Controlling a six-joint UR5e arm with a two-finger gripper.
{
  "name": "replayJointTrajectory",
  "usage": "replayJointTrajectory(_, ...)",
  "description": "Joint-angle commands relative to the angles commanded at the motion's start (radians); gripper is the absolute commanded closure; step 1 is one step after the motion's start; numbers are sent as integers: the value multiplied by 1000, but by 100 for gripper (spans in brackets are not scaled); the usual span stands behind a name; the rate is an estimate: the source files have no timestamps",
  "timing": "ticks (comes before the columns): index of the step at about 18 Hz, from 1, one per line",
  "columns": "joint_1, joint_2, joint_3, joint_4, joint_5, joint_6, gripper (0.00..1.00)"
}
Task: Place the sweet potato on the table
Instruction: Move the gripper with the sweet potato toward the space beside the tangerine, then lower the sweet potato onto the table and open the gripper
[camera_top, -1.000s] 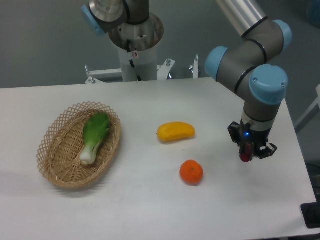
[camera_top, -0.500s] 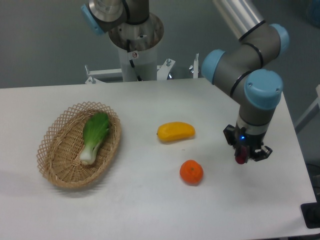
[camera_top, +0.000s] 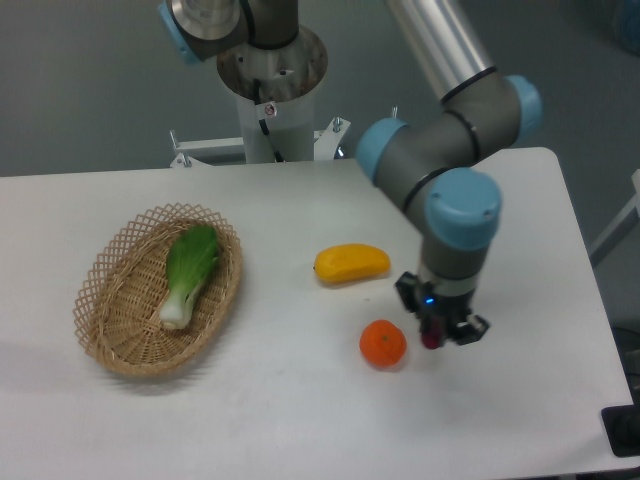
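**Tabletop contents, left edge to right edge**

1. Wicker basket (camera_top: 112, 338): oval, open weave, tan. Stands on the white table (camera_top: 290, 420) near its left edge, about midway between the far and near edges.

2. Bok choy (camera_top: 190, 272): one head, green leaves toward the far end, pale white stem toward the near end. Lies inside the basket, along its length.

3. Yellow oblong fruit (camera_top: 351, 263): smooth, lying on its side on the bare tabletop, roughly central, well apart from the basket.

4. Orange (camera_top: 382, 343): round, resting on the tabletop nearer the front edge than the yellow fruit and slightly to its right, apart from it.

5. Gripper (camera_top: 436, 331): two dark fingers pointing down from the wrist of the grey and blue arm (camera_top: 449, 170), just beside the orange on its right. A small blue light shows on the wrist housing above the fingers. The fingers are pinched on item 6.

6. Sweet potato (camera_top: 431, 338): only a small dark reddish part shows between the fingers, hanging end-down. Its lower tip does not touch the tabletop. Position: right of centre, toward the front edge, next to the orange.

7. Robot base column (camera_top: 272, 100): white, beyond the far edge.
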Motion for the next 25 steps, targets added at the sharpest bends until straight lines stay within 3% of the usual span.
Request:
replayJointTrajectory(7, -110, -26, -17, 2, -12, -130, 80)
replayJointTrajectory(13, -167, -49, -74, 9, -5, -140, 73)
replayJointTrajectory(17, -170, -57, -75, 6, -6, -138, 55)
replayJointTrajectory(18, -170, -58, -75, 9, -8, -138, 44)
replayJointTrajectory(20, -170, -57, -74, 12, -8, -135, 12)
replayJointTrajectory(21, -170, -55, -74, 12, -8, -135, 2)
replayJointTrajectory(25, -169, -41, -60, 14, -5, -134, 0)
